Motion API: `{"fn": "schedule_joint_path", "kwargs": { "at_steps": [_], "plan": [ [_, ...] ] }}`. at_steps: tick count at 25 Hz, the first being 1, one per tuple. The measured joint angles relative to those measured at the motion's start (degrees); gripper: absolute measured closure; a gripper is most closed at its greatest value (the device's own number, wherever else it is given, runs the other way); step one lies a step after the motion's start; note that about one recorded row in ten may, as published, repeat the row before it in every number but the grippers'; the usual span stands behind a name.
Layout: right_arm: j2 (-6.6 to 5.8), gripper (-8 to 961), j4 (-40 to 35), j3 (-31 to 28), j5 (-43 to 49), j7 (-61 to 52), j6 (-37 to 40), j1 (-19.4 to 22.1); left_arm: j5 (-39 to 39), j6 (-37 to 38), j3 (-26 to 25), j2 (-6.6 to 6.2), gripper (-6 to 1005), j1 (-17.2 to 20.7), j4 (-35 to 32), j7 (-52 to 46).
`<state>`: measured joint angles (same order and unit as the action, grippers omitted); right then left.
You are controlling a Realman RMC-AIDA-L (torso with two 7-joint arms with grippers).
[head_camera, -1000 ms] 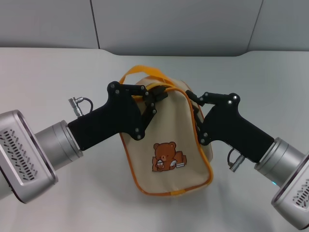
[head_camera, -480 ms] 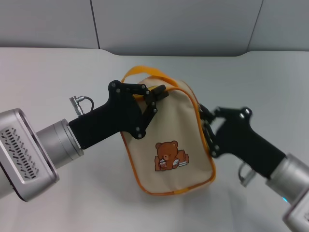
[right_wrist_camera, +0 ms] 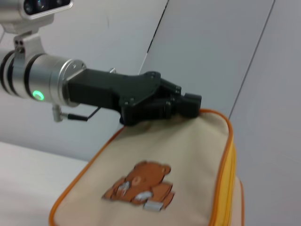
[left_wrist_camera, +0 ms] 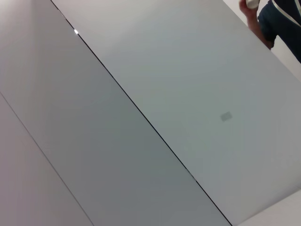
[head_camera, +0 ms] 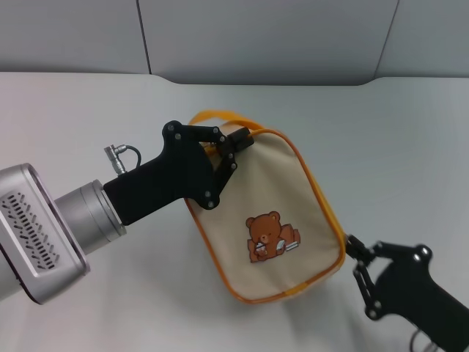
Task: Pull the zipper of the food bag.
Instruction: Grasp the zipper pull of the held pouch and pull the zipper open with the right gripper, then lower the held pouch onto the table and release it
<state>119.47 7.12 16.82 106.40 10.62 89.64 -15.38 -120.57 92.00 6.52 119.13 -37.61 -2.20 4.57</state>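
The beige food bag with a brown bear patch stands tilted on the white table. My left gripper is shut on the bag's upper left corner, just below the orange loop handle. My right gripper is low at the right, its fingers closed together at the bag's lower right corner on the orange zipper. The silver pull tab is hidden. The right wrist view shows the bag, its zipper and the left gripper on its top corner.
Grey wall panels rise behind the table's far edge. The left wrist view shows only wall panels and part of a person in one corner.
My right gripper has travelled from the bag's top down its right edge to the lower right corner. The bag has swung right and tilted. The left gripper has stayed in place.
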Motion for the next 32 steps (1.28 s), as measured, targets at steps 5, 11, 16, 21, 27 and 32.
{"fn": "schedule_joint_path", "kwargs": {
  "at_steps": [5, 11, 16, 21, 27, 32],
  "plan": [
    [-0.07, 956, -0.9, 0.2, 0.0, -0.1, 0.7, 1.7, 0.1, -0.1, -0.1, -0.04, 847, 0.1, 0.0, 0.0],
    [-0.02, 934, -1.2, -0.7, -0.6, -0.2, 3.5, 2.1, 0.4, -0.2, -0.3, -0.05, 844, 0.4, 0.3, 0.0],
    [-0.05, 828, -1.8, -4.7, -0.7, -2.2, 6.8, 2.5, 0.5, -0.4, -2.9, 0.00, 840, 2.5, 3.0, 0.1],
    [-0.21, 721, -4.6, -5.2, -0.5, -11.4, 8.7, 1.4, 0.5, 0.4, -4.2, 0.00, 837, 5.9, 5.0, 0.1],
    [-0.21, 590, -15.3, -3.0, 1.1, -31.6, 13.4, -0.9, 0.1, 1.5, -4.0, -0.19, 833, 9.0, 7.3, -2.4],
    [-0.38, 378, -24.9, 2.5, 1.6, -47.0, 15.4, -3.0, -0.1, 2.6, -3.4, -0.46, 765, 9.0, 4.9, -13.5]
  ]
}}
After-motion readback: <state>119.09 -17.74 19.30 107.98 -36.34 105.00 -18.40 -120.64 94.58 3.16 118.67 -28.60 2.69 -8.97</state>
